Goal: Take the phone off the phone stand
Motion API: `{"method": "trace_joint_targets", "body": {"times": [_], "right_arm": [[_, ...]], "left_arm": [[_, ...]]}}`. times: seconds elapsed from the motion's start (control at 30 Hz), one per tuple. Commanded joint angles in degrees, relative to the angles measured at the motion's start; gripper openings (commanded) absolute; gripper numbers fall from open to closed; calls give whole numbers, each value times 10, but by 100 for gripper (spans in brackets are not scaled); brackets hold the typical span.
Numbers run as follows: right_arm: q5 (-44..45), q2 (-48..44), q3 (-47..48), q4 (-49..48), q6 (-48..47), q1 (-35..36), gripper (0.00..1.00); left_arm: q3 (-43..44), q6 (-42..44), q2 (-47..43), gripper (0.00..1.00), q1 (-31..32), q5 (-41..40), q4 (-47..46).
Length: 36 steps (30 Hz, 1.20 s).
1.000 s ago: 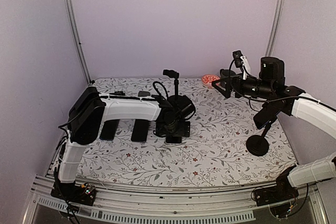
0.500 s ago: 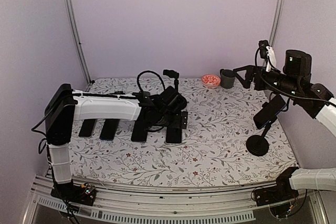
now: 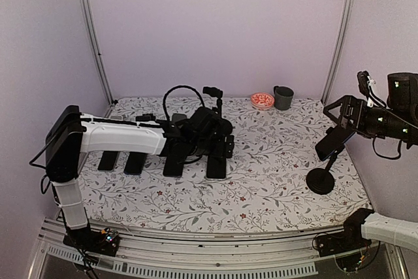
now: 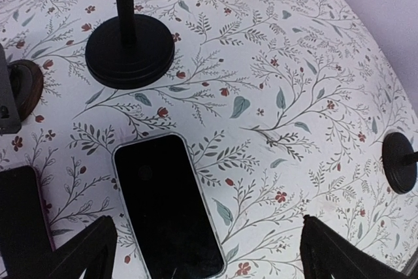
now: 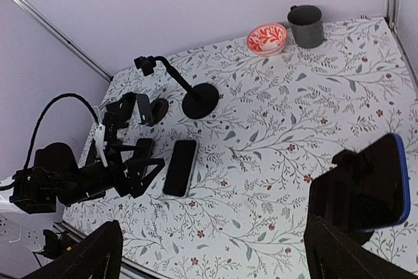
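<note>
**Phone on its stand, both hands wide open & empty**

Phone [image 3: 334, 142]: dark slab, matte, no glare. It's tilted on the stand [image 3: 320, 180], which has a thin stem & a round black base. The right wrist view shows a blue rim along its right edge & a dark clamp shape at its left side. It sits at approx 4 o'clock on the worktop [image 3: 274, 161], well apart from everything else.

Hard to make out:
- Can't tell if the face showing is screen or back.
- In the right wrist view the stand's stem & base are hidden behind the phone, & the phone's lower left corner is covered by the hand's own finger [image 5: 339, 249].
- The right arm is cut off by the frame edge at 3 o'clock in the top view.
- The left hand [image 3: 224, 143] in the top view is a dark mass mixed w/ cable, so its jaws are unreadable there. The left wrist view shows them spread fully w/ nothing gripped, above a flat phone [image 4: 166, 204] lying at the worktop's centre.
- At 12 o'clock are a tall stand [image 3: 219, 106], bowl [image 3: 262, 100] & cup [image 3: 283, 97]. All are small w/ little detail.

Phone vs hand: the right hand [image 3: 334, 114] is at approx 1 o'clock from the phone in the top view. It is near but clear of it, jaws at full spread, holding nothing. In its wrist view the phone is at 4 o'clock of the frame, in line w/ the right finger & not centred in the gap.
</note>
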<state>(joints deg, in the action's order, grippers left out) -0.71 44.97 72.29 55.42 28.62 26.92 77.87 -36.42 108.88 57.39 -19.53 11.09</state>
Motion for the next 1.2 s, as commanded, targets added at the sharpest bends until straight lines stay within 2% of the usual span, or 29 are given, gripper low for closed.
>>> {"method": "trace_joint_targets", "body": {"times": [0.0,0.33,0.53,0.8,1.03,1.17], "right_arm": [[0,-33,-23,106,83,-2,100],[68,-79,-175,67,174,-3,97],[107,-81,-217,15,194,-3,91],[139,-56,-238,-55,168,-11,85],[70,-47,-249,-96,107,-108,79],[34,-45,-259,-121,84,-144,71]], "left_arm": [[-15,9,-19,99,7,19,-49],[-16,14,-28,99,6,18,-52],[-20,13,-36,99,6,17,-58],[-23,21,-39,99,4,20,-62],[-29,23,-45,99,0,21,-66],[-33,25,-48,99,-2,23,-71]]}}
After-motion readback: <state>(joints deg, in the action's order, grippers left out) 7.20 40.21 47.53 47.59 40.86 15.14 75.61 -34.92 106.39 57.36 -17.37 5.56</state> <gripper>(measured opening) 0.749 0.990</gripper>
